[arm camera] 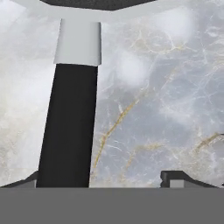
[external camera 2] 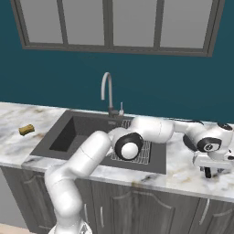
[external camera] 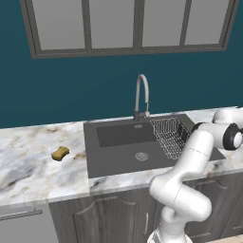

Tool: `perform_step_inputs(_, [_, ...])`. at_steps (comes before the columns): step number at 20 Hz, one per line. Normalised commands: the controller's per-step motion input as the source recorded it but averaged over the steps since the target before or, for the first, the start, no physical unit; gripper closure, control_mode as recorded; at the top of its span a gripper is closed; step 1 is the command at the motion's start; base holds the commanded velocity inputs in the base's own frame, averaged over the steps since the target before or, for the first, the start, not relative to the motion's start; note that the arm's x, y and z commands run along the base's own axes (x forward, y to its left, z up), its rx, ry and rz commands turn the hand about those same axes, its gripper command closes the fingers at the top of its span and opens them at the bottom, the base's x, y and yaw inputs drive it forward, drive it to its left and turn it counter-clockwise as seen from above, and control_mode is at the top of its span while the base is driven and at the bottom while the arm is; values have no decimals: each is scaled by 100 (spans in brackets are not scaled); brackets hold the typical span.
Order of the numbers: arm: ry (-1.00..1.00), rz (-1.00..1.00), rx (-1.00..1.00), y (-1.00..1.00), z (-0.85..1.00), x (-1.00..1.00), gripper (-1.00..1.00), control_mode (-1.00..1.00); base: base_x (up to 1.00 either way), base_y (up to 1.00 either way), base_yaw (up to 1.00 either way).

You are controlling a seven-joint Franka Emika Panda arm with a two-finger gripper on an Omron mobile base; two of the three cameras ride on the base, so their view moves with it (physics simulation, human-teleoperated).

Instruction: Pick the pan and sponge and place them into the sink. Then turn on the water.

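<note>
The pan's black handle (arm camera: 70,127), with its pale grey neck (arm camera: 78,41), runs up the hand view to the pan's grey rim (arm camera: 109,12) at the top edge. My gripper (arm camera: 103,180) is open and low over the marbled counter, with the handle between its tips, close to the left one. In the right base view the gripper (external camera 2: 209,172) hangs over the counter right of the sink (external camera 2: 59,137). The yellow-brown sponge (external camera: 60,153) (external camera 2: 26,130) lies on the counter left of the sink (external camera: 118,161). No water runs from the silver gooseneck faucet (external camera: 141,95) (external camera 2: 108,93).
A wire rack (external camera: 171,135) (external camera 2: 142,153) fills the sink's right part. The arm reaches across the sink's front right corner. A dark teal wall and a window stand behind the counter. Cabinet doors run below the counter's front edge.
</note>
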Motion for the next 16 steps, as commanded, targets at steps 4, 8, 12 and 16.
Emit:
perform_step_inputs(4, [0,2,0,25,-13,-1,100,-100,0,0,0])
perform_step_inputs(8, [0,2,0,69,-12,-10,100,-100,0,0,0])
perform_step_inputs(12, [0,3,-2,85,-21,-6,100,-100,0,0,0])
perform_step_inputs(16, [0,4,-5,89,-24,-14,100,-100,0,0,0])
